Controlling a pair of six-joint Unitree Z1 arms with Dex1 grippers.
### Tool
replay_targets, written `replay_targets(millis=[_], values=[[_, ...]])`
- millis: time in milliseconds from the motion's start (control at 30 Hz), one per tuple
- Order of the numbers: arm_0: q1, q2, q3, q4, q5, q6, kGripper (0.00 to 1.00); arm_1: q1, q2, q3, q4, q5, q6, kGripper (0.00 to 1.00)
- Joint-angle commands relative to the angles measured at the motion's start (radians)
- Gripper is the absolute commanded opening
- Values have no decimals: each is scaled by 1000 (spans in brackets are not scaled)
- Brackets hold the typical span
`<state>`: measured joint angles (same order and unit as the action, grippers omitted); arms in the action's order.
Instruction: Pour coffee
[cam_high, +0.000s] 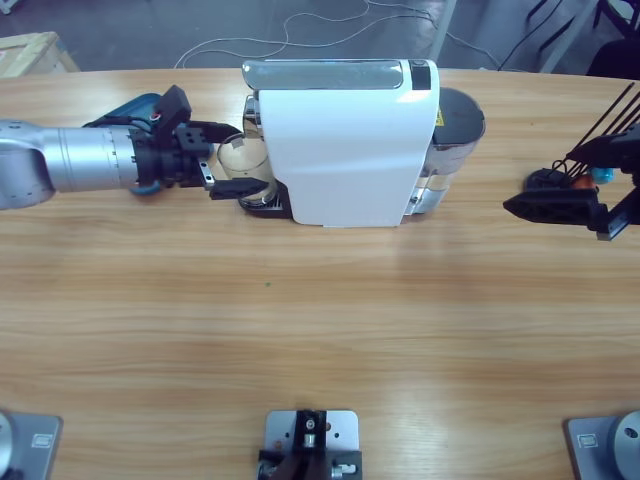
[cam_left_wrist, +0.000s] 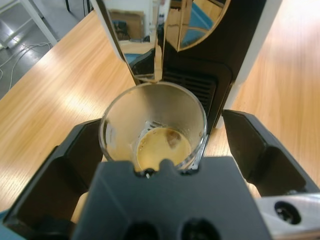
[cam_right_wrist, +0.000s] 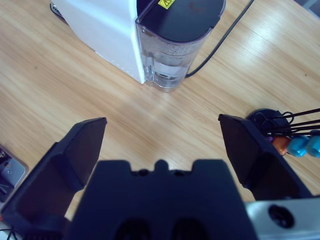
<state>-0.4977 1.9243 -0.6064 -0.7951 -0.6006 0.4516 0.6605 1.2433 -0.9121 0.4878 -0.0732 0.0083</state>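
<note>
The left pincer (cam_left_wrist: 162, 150) is spread around the tumbler (cam_left_wrist: 153, 127) of coffee (cam_left_wrist: 162, 147), under the machine (cam_high: 345, 140). The right pincer (cam_right_wrist: 162, 145) is held apart above the desk (cam_right_wrist: 75, 90).

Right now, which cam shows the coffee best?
Left wrist view: it looks straight into the glass at the coffee on its bottom. High view shows only the glass rim by the machine; right wrist view shows no coffee.

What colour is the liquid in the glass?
Pale tan-brown coffee, seen best in the left wrist view.
</note>
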Motion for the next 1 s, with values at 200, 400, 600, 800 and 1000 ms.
replay_targets(millis=[200, 400, 600, 800, 1000], values=[[-12, 28, 32, -36, 93, -70, 995, -11, 3, 32, 4, 22, 13, 1000], [-12, 54, 25, -57, 18, -62, 389, -12, 8, 27, 0, 24, 13, 1000], [32, 104, 78, -223, -88, -92, 0, -12, 4, 29, -1, 24, 13, 1000], [33, 99, 111, -244, -47, -96, 0, -12, 8, 29, -9, 24, 13, 1000], [33, 71, 163, -304, 4, -96, 0, -12, -1, 37, -9, 24, 13, 1000]])
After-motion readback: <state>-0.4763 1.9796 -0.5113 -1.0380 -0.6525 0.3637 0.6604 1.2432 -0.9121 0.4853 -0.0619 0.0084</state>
